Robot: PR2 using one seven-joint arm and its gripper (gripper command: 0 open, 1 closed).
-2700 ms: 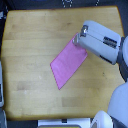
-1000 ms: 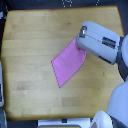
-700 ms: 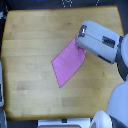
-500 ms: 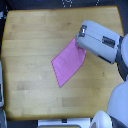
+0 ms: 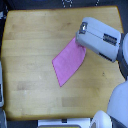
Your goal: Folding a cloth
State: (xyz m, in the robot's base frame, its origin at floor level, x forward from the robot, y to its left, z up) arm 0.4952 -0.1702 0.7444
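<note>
On the wooden table (image 5: 30, 45), one pink cloth (image 5: 68, 61) lies flat just right of the frame's centre, its upper corner hidden under the single grey-white gripper (image 5: 80, 42), whose arm slants in from the right edge, its jaws covered so I cannot tell their state.

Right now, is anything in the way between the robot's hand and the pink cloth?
Nothing visible is. The arm already covers the cloth's upper corner. The hand itself is visible over that corner. Only bare wooden table surrounds the cloth.
</note>
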